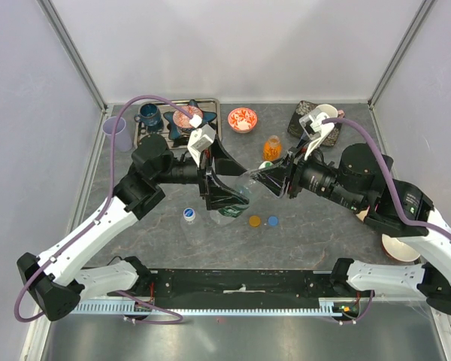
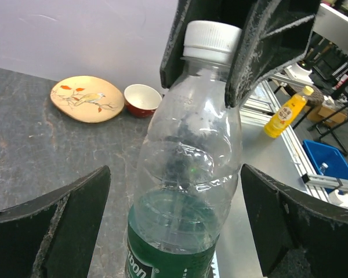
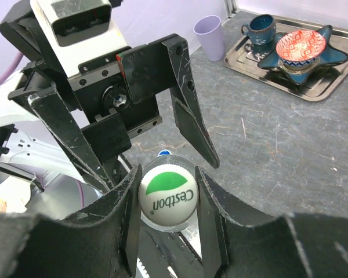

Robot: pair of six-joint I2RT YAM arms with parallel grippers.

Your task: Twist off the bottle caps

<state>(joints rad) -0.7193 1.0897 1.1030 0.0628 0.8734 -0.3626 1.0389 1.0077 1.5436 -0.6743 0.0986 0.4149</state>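
A clear bottle point(image 1: 237, 197) with a green label and some water is tilted above the table centre; it also shows in the left wrist view point(image 2: 185, 191). My right gripper point(image 1: 264, 178) is shut on its white-and-green cap point(image 3: 168, 196), and the right fingers point(image 2: 261, 40) flank the cap point(image 2: 211, 40). My left gripper point(image 1: 229, 188) is open, its fingers point(image 2: 64, 214) on either side of the bottle's body with a gap on each side. The orange bottle point(image 1: 271, 148) stands upright behind. An orange cap point(image 1: 255, 221) and a blue cap point(image 1: 273, 221) lie loose on the table. A white-and-blue cap point(image 1: 189, 216) shows at the left. The blue-capped bottle is in view.
A metal tray point(image 1: 144, 135) at the back left holds a blue mug point(image 1: 149, 116) and a star dish with a red bowl point(image 1: 188, 116). A lilac cup point(image 1: 118, 134) stands beside it. A red patterned bowl point(image 1: 243, 119), a dark plate with a white cup point(image 1: 319, 120) and a bowl point(image 1: 401, 248) stand around.
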